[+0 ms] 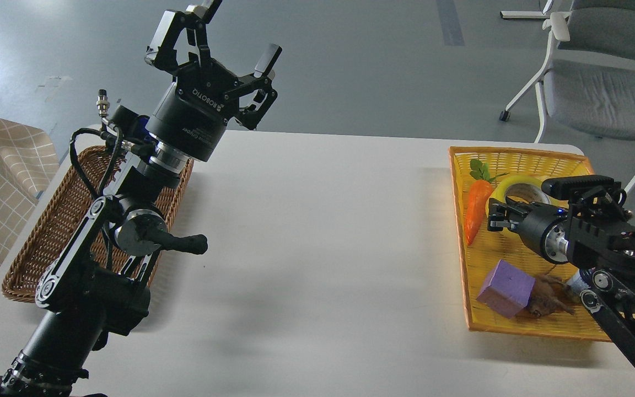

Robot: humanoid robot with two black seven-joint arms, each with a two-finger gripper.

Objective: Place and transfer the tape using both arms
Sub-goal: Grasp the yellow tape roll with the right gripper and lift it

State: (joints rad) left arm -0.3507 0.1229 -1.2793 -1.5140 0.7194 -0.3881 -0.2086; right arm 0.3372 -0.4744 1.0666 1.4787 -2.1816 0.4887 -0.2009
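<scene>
The tape [502,186], a yellow roll with a grey core, is lifted and tilted above the far part of the yellow basket [516,157]. My right gripper [496,215] reaches into the basket from the right and is shut on the roll's near side; the arm hides part of the roll. My left gripper [224,38] is open and empty, held high over the table's far left, fingers pointing up and away.
A toy carrot [474,207] leans beside the tape. A purple block [506,288] and a brown object [549,295] lie in the basket's near part. A wicker basket [36,242] sits at the left under my left arm. A grey chair [598,94] stands beyond the table.
</scene>
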